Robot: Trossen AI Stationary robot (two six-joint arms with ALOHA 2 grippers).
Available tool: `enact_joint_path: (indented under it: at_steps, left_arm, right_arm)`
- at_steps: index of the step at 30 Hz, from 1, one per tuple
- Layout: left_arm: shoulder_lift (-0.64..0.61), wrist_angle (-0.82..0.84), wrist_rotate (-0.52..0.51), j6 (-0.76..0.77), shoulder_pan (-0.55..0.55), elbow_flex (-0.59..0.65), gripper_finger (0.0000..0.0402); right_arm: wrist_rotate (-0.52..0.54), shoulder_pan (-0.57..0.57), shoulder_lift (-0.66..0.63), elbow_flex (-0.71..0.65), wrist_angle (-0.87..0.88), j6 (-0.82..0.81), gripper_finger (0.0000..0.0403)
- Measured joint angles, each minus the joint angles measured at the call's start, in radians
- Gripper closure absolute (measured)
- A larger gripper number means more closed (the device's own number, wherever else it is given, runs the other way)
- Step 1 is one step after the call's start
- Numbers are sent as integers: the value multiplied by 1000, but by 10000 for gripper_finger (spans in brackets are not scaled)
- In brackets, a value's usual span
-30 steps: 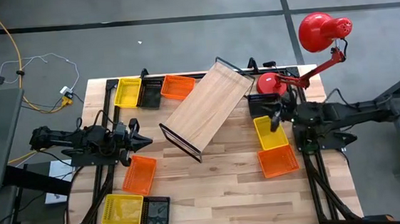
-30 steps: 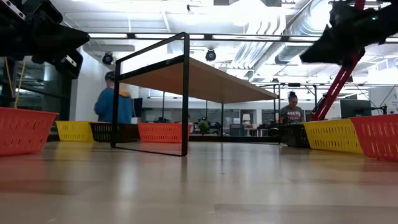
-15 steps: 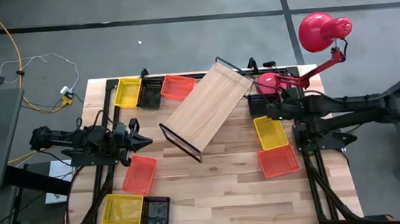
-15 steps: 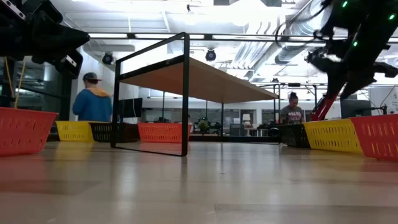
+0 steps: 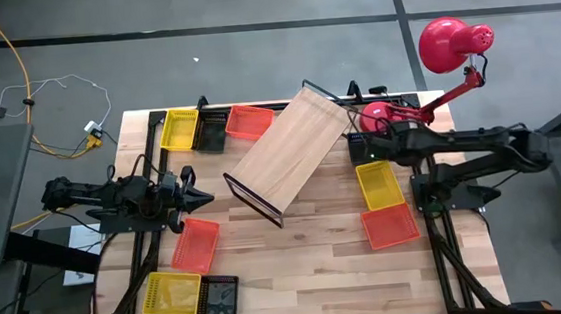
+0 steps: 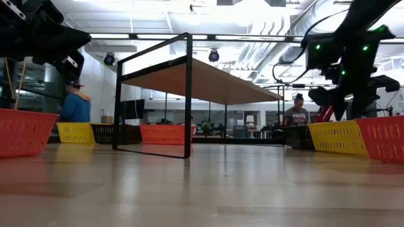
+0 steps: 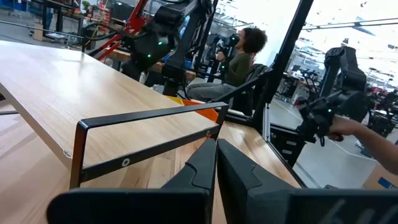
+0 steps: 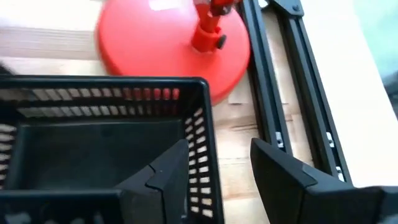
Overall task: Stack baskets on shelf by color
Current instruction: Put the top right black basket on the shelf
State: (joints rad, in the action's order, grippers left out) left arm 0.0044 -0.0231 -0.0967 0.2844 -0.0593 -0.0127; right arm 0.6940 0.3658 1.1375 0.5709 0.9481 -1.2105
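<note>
No writing, label, brand, number or sign can be read in any of the views: the baskets, the board, the lamp and the arms carry no legible marks, and anything in the room behind is too small or blurred to make out.

the high view looks straight down on the whole table (image 5: 299, 266). the low view sits at tabletop height, looking level across it into the room. each wrist view looks close past its own fingers. high, low and left wrist views share the shelf (image 5: 295, 146) (image 6: 208, 82) (image 7: 74, 93).
</note>
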Motion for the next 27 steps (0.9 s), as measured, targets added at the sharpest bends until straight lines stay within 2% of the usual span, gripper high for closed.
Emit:
enact_joint_path:
  at_steps: [7, 20, 24, 27]
  left_arm:
    - [0, 0, 0, 0, 0, 0, 398]
    - [0, 0, 0, 0, 0, 0, 398]
    - [0, 0, 0, 0, 0, 0, 398]
    - [0, 0, 0, 0, 0, 0, 398]
  right_arm:
    - [-21, 80, 87, 0, -130, 65, 242]
    - [-16, 182, 223, 0, -169, 114, 244]
    - [-36, 192, 240, 0, -184, 120, 272]
    - [-36, 192, 244, 0, -179, 120, 322]
